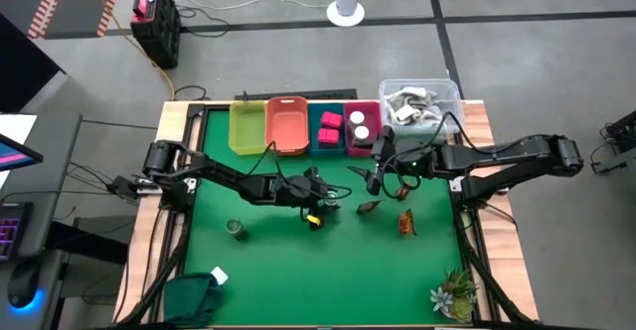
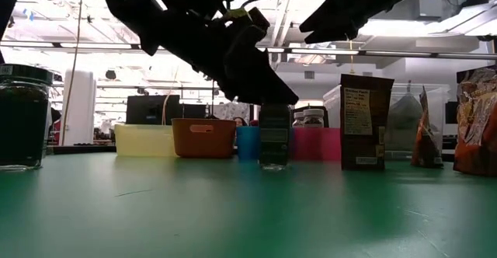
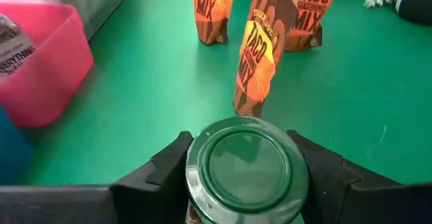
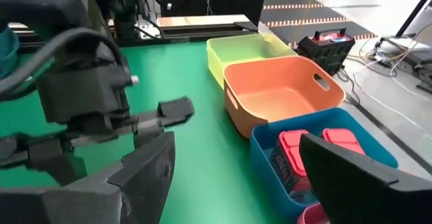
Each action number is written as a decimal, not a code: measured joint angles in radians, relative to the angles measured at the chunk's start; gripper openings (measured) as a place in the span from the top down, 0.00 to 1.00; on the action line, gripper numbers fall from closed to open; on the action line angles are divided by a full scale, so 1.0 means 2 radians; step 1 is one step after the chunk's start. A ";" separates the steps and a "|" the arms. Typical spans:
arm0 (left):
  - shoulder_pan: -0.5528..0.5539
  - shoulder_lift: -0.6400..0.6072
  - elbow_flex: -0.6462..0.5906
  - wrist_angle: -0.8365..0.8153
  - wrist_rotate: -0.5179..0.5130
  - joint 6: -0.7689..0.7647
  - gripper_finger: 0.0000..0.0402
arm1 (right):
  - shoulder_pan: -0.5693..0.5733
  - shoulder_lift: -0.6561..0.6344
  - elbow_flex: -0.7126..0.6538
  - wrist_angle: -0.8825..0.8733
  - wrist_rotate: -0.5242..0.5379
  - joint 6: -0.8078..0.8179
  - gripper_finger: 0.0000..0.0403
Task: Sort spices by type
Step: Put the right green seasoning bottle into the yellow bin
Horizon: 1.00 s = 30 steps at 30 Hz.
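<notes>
Left hand (image 3: 243,183) is around a green jar (image 3: 246,166) mid-counter (image 1: 298,260), fingers look like they're touching its sides, hard to say. Right hand (image 4: 236,177) hangs spread near the blue bin (image 4: 368,158) of pink packets (image 4: 317,146).

front mat (image 1: 298,280): open, easy pass
back edge: bins (image 1: 288,126) block in a row
right-centre: taco pouches (image 1: 405,221) standing, tight gaps
left: lone jar (image 1: 237,230)

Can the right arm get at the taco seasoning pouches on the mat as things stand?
Probably yes. The right end effector hangs open above the mat, close to the taco seasoning pouches, with nothing between. The left end effector is busy around a green-lidded jar, off to the side.
</notes>
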 joint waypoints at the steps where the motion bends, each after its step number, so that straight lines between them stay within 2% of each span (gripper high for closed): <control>1: 0.001 -0.007 0.000 -0.008 0.000 0.006 0.52 | 0.000 0.000 0.000 -0.004 0.000 0.003 0.16; 8: 0.026 -0.114 0.000 -0.096 -0.017 0.047 0.52 | 0.000 0.000 0.000 -0.031 -0.001 0.014 0.16; 15: 0.067 -0.230 -0.012 -0.174 -0.105 0.067 0.52 | 0.000 0.000 0.000 -0.031 0.000 0.014 0.16; 22: 0.099 -0.334 -0.116 -0.166 -0.198 0.037 0.51 | 0.001 0.000 0.000 -0.035 0.000 0.014 0.16; 30: 0.148 -0.436 -0.269 -0.070 -0.288 -0.033 0.50 | 0.001 0.000 0.000 -0.021 0.000 0.014 0.16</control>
